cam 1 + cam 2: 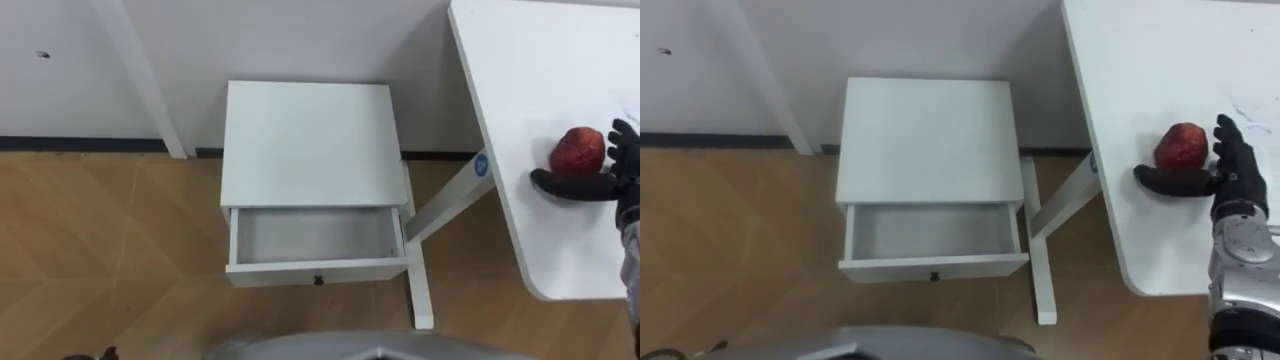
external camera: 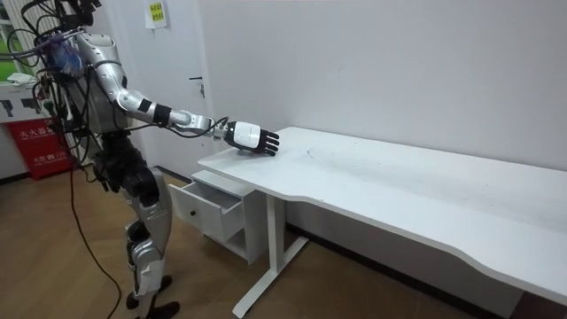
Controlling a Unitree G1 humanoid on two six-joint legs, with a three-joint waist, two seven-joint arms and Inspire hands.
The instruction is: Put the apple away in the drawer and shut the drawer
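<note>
Right hand open beside the apple (image 1: 1181, 146) on the white table (image 1: 1160, 60): thumb laid along the near side of the fruit, fingers open by its far right side, fruit resting on the tabletop between them. Past the thumb tip, to the robot's left, a narrow strip of bare tabletop and then the table's edge, near. Beyond the fingertips, away from the robot, plenty of clear white surface. Well off to the thumb's side and down below tabletop level, the drawer (image 1: 932, 266) of a small white cabinet (image 1: 925, 135), pulled out toward the robot, open from above, with a small dark knob (image 1: 934, 275) on its front. Between thumb and drawer, the slanted white table leg (image 1: 1040, 290), just beside the cabinet's right side, bearing a small blue sticker (image 1: 480, 165) too small to read. On the drawer's left side, open wooden floor (image 1: 730, 230). In the room view, standing beside the cabinet with the right arm stretched over the table's corner; up on the wall, a small yellow sign (image 2: 156, 12), and behind the robot a red box (image 2: 35, 146) with white writing, neither legible. At the bottom-left edge of the left eye view, a dark tip that may or may not be the left hand (image 1: 107, 353); finger state impossible to tell.
</note>
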